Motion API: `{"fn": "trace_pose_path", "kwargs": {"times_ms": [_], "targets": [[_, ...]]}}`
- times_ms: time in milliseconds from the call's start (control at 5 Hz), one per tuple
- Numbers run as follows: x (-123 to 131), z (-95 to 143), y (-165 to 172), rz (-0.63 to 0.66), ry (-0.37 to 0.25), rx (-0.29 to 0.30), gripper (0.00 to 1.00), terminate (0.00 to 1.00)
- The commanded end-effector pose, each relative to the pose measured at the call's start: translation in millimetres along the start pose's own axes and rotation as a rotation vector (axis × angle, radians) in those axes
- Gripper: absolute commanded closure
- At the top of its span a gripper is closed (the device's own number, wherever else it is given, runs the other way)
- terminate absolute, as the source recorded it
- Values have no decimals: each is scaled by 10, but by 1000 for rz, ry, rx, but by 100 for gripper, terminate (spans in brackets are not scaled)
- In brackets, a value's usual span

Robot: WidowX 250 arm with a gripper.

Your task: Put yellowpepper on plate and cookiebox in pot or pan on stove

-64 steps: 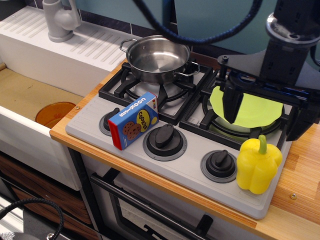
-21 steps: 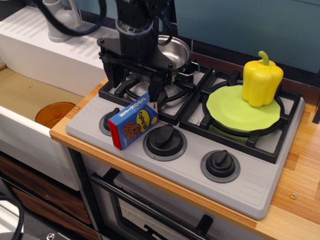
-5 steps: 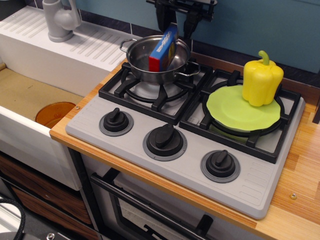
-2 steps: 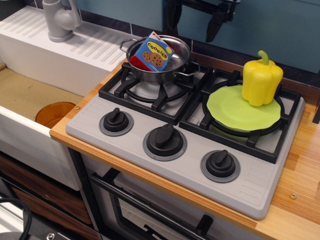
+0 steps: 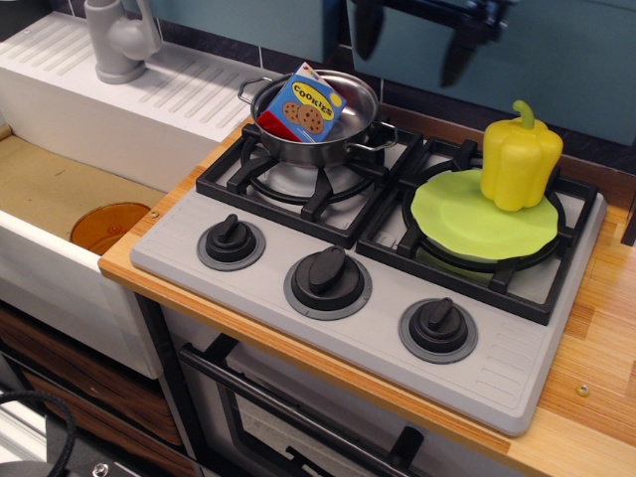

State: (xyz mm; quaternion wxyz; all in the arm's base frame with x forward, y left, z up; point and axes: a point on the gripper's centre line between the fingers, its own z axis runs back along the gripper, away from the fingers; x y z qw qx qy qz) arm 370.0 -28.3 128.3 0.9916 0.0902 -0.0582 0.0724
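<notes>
The yellowpepper (image 5: 519, 159) stands upright on the far right part of the lime-green plate (image 5: 467, 221), which lies on the right burner of the grey stove (image 5: 378, 298). The blue cookiebox (image 5: 304, 103) leans tilted inside the steel pot (image 5: 316, 127) on the left burner, its "COOKIES" face showing. My gripper (image 5: 412, 45) hangs open and empty high at the top edge, above and between the pot and the pepper, touching nothing. Only its two dark fingers (image 5: 456, 55) show.
Three black knobs (image 5: 327, 273) line the stove's front. A white sink drainboard with a grey faucet (image 5: 119, 40) is at the back left. An orange-brown disc (image 5: 109, 227) lies in the basin at left. A wooden counter (image 5: 606, 328) lies to the right.
The gripper has let go of the cookiebox, which now leans in the pot. Since then the gripper has risen and moved right, away from the pot. Earlier the pepper was moved onto the plate.
</notes>
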Motion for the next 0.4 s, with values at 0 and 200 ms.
{"fn": "trace_pose_path", "kwargs": {"times_ms": [0,200], "targets": [[-218,515,-238,36,-60,-1,0,0],[-252,420,-335,38,-57,-38,0,100]]}}
